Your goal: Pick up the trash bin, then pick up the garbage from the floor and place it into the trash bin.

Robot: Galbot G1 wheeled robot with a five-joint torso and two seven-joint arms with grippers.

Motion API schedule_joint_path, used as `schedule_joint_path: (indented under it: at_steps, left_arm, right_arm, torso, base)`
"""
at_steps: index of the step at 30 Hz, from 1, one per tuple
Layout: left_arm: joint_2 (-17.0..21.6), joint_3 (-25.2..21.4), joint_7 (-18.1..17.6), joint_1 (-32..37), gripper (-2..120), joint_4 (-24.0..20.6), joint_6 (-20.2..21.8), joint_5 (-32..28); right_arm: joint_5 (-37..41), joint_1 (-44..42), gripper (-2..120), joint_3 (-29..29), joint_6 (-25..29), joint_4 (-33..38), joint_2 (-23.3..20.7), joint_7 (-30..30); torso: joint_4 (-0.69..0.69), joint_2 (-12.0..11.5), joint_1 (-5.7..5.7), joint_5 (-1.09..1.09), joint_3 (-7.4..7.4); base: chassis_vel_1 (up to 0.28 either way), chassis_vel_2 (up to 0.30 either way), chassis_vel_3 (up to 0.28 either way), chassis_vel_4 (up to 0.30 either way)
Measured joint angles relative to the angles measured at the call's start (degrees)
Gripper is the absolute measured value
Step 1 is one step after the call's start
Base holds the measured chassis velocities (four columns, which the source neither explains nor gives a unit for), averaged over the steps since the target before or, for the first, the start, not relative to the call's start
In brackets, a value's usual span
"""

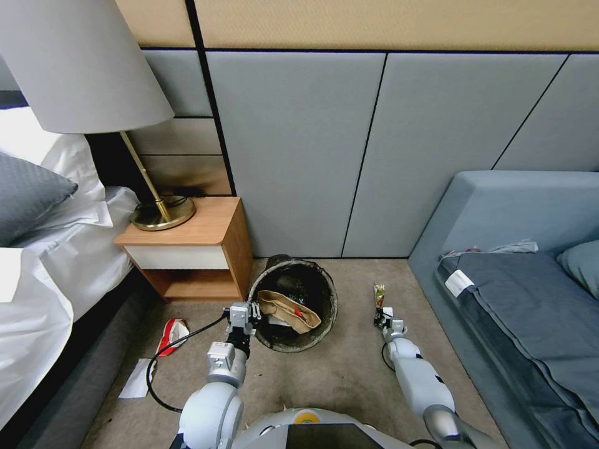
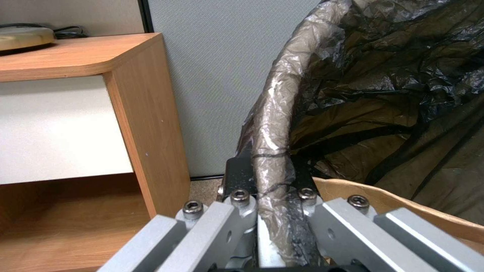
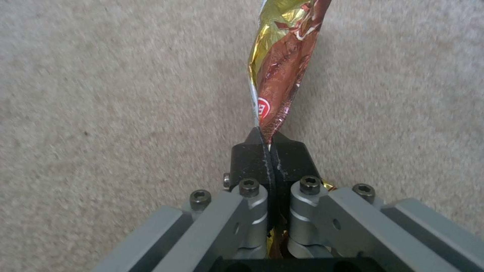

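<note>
Both arms reach out from the robot's chest over the carpet (image 1: 349, 374). Left gripper (image 1: 244, 313) sits at the near-left rim of the bin (image 1: 324, 324), its jaws clamped on that rim; the left wrist view shows the bag-covered rim (image 2: 272, 124) pinched between the two black pads. Inside the bin lies a tan paper bag (image 1: 288, 310) with a small red scrap on it, over the black liner (image 2: 403, 75).

Right gripper (image 1: 384, 319) hovers over the carpet to the right of the bin, well apart from it, near the edge of the grey sofa (image 1: 524, 274). Its jaws are pressed together on the end of a gold-and-brown wrapper (image 3: 282, 71), which stretches away from the pads (image 3: 247, 158) toward the wall.

Left of the bin stands a wooden nightstand (image 1: 206, 243) with a lamp (image 1: 81, 68) on it, the bin's rim close to its side. On the floor before the nightstand lies a red-and-white carton (image 1: 173, 334), and nearer the robot a white paper (image 1: 138, 378), beside the bed (image 1: 50, 262).
</note>
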Motion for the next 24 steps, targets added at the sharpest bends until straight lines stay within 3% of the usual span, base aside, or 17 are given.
schedule_joint_path:
  at_steps: [6,8,12,14,15,18,19,22,24]
  left_arm:
    - [-0.1,0.1,0.0,0.0,0,0.2,0.0,0.1]
    - [0.0,0.1,0.0,-0.1,0,0.5,-0.1,0.1]
    - [0.0,0.1,0.0,-0.1,0,0.6,-0.1,0.2]
    - [0.0,0.3,0.0,-0.2,0,0.8,-0.1,0.3]
    - [0.0,0.3,0.0,-0.2,0,0.8,-0.1,0.3]
    - [0.1,0.5,0.0,-0.2,0,1.2,-0.3,0.4]
    - [0.1,0.5,0.0,-0.2,0,1.2,-0.3,0.4]
    - [0.2,0.6,0.0,-0.3,0,1.3,-0.3,0.5]
    - [0.2,0.7,0.0,-0.3,0,1.2,-0.3,0.5]
  right_arm:
    - [-0.4,-1.3,0,-0.9,3.6,3.9,0.1,0.8]
    - [-0.8,-3.2,0,-1.5,5.1,9.8,0.2,1.4]
    - [-0.8,-4.9,0,-2.2,5.6,14.9,0.2,1.8]
    - [-1.0,-8.8,0,-3.4,4.9,29.6,-0.1,2.4]
    - [-1.0,-8.8,0,-3.4,4.9,29.6,-0.1,2.4]
    - [-1.6,-12.4,0,-5.0,4.0,42.3,-0.4,3.1]
    - [-1.6,-12.4,0,-5.0,4.0,42.3,-0.4,3.1]
    - [-3.2,-16.1,0,-7.0,3.7,55.4,-0.8,3.5]
    - [-3.3,-16.9,0,-7.5,3.8,58.2,-0.8,3.4]
  torso:
    - [0.00,0.0,0.00,0.01,0.00]
    - [0.01,0.0,0.00,0.00,0.00]
    - [0.01,0.0,0.00,-0.01,0.00]
    - [0.02,0.0,-0.01,-0.05,0.00]
    - [0.02,0.0,-0.01,-0.05,0.00]
    - [0.01,0.0,-0.01,-0.02,0.00]
    - [0.01,0.0,-0.01,-0.02,0.00]
    - [0.01,0.0,-0.01,-0.01,0.00]
    - [0.01,0.0,-0.01,-0.03,0.00]
  base:
    - [0.000,0.000,0.000,0.000]
    - [0.000,0.000,0.000,0.000]
    - [0.000,0.000,0.000,0.000]
    - [0.000,0.000,0.000,0.000]
    - [0.000,0.000,0.000,0.000]
    - [0.000,0.000,0.000,0.000]
    - [0.000,0.000,0.000,0.000]
    - [0.000,0.000,0.000,0.000]
    - [0.000,0.000,0.000,0.000]
